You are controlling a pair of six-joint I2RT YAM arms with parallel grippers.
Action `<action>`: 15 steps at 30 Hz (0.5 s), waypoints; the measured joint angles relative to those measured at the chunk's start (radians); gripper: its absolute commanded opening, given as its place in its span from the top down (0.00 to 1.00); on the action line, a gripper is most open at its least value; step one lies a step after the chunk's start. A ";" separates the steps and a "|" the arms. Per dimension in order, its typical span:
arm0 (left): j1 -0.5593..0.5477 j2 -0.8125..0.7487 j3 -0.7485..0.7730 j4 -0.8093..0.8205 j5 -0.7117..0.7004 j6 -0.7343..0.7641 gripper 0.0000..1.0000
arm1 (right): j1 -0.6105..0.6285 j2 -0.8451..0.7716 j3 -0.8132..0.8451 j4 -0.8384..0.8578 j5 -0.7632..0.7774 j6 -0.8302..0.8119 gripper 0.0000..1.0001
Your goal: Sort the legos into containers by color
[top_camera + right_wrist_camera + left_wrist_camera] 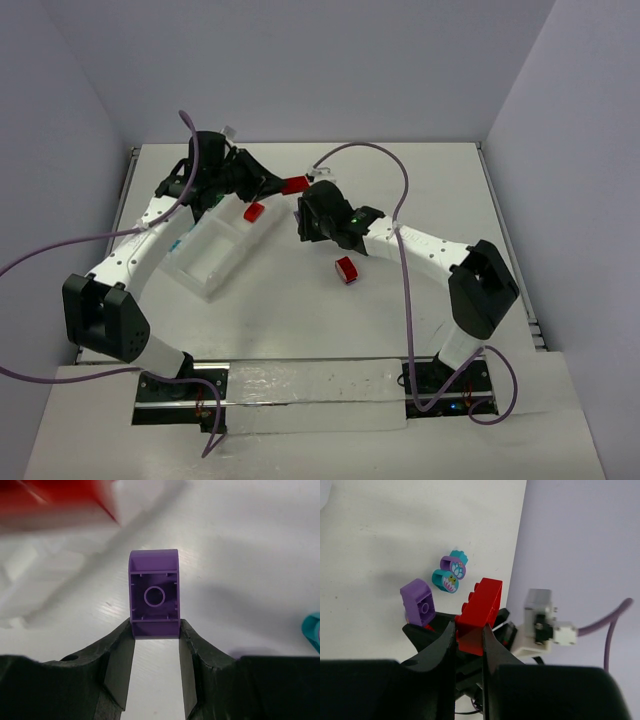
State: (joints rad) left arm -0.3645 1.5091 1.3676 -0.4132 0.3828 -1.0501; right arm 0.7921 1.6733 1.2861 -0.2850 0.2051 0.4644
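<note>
I am stretching both arms toward the far middle of the table (420,190), wrists almost meeting. My left gripper (470,637) is pinching a red brick (481,602) at its near end. My right gripper (155,635) is clamping a purple brick (154,592) between its fingertips.

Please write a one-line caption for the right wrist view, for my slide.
Right gripper closed on a purple brick, hollow underside showing; teal piece at right edge.
</note>
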 measured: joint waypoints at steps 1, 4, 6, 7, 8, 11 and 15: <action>0.000 0.000 0.000 0.005 0.000 -0.003 1.00 | 0.000 0.000 -0.013 -0.014 0.004 0.002 1.00; 0.001 0.000 0.000 0.009 0.000 -0.010 1.00 | 0.000 -0.001 -0.024 -0.041 0.020 0.006 1.00; 0.003 0.000 0.000 0.010 0.000 -0.011 1.00 | 0.000 -0.005 -0.030 -0.037 0.029 0.006 1.00; 0.006 0.000 0.000 0.009 0.000 -0.011 1.00 | 0.000 -0.015 -0.042 -0.037 0.035 0.006 1.00; 0.012 0.000 0.000 0.009 0.000 -0.009 1.00 | 0.000 -0.028 -0.055 -0.039 0.043 0.006 1.00; 0.042 0.000 0.000 0.003 -0.005 0.005 1.00 | 0.000 -0.080 -0.091 -0.057 0.068 0.005 1.00; 0.103 0.000 0.000 -0.035 -0.059 0.064 1.00 | -0.006 -0.198 -0.140 -0.090 0.110 0.005 1.00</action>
State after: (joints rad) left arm -0.2612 1.5089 1.3680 -0.4482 0.3234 -0.9859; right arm 0.7857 1.4754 1.1462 -0.3748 0.3153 0.4696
